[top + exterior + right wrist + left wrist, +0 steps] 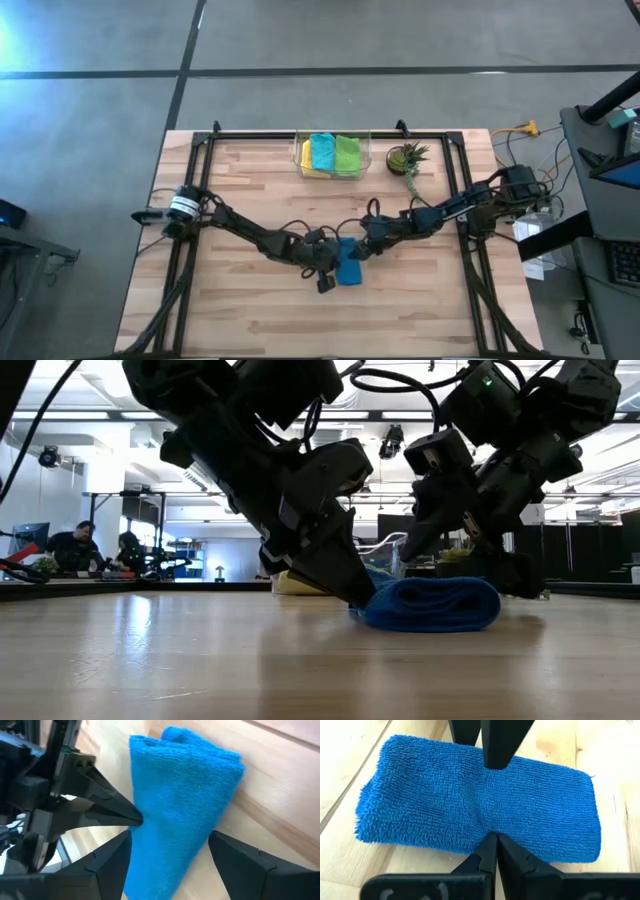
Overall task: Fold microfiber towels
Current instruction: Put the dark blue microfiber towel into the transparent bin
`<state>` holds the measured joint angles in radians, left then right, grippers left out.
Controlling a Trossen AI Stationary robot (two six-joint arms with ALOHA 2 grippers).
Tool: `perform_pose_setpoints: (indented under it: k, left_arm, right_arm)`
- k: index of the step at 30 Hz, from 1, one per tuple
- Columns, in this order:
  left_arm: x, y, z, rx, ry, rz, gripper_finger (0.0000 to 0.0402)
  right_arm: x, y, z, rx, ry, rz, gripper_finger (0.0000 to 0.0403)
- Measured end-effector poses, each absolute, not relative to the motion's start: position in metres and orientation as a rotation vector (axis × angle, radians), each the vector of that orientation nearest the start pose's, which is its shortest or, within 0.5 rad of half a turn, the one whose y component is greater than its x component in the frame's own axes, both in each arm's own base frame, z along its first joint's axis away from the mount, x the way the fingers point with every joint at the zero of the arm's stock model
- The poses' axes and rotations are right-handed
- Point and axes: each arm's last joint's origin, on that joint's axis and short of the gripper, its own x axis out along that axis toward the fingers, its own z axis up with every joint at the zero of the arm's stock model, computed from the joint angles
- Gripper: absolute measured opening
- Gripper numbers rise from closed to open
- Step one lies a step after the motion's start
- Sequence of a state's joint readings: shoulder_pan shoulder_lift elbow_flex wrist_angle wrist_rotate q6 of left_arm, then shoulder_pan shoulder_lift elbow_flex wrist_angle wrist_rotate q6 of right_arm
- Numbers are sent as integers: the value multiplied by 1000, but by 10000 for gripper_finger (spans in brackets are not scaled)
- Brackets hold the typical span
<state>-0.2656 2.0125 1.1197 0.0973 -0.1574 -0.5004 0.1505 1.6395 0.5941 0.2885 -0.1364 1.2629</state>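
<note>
The left gripper point(495, 837) is pressing its clenched jaws, tips together, against the long edge of the folded blue microfiber towel point(480, 805), which is lying flat near the middle of the pale wooden counter point(250, 320), a little toward its front edge. The right gripper point(170, 845) is standing with its jaws spread wide, released, one dark finger point(107, 862) on each side of the towel's opposite long edge, straddling it without pinching.

The right wrist view is showing the left gripper's pointed tips point(125, 815) touching the towel's side, and the stacked folded layers at the cloth's far end. The left wrist view is showing the towel as a tidy rectangle, with the right gripper's finger coming down onto its opposite long edge. The low view is showing the towel as a thick roll-like bundle resting on the counter, both arms bending down over it, the left gripper meeting its side at counter level. People are sitting far off in the room behind.

The high view is showing the clear plastic bin point(332, 157) at the counter's back edge, holding the yellow, teal and lime green towels point(330, 154), with a small green potted plant point(405, 158) just beside it.
</note>
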Motion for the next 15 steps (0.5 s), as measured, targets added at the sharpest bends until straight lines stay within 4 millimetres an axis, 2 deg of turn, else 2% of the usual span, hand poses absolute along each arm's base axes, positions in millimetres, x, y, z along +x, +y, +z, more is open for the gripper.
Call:
perform_pose_setpoints:
  k: [8, 15]
  left_arm:
    - [387, -98, 118, -341, 793, 84, 0]
    - [387, -98, 117, -348, 800, 69, 0]
  right_arm:
    - [291, 50, 102, 1227, 855, -256, 260]
    - [304, 53, 104, 1181, 839, -210, 260]
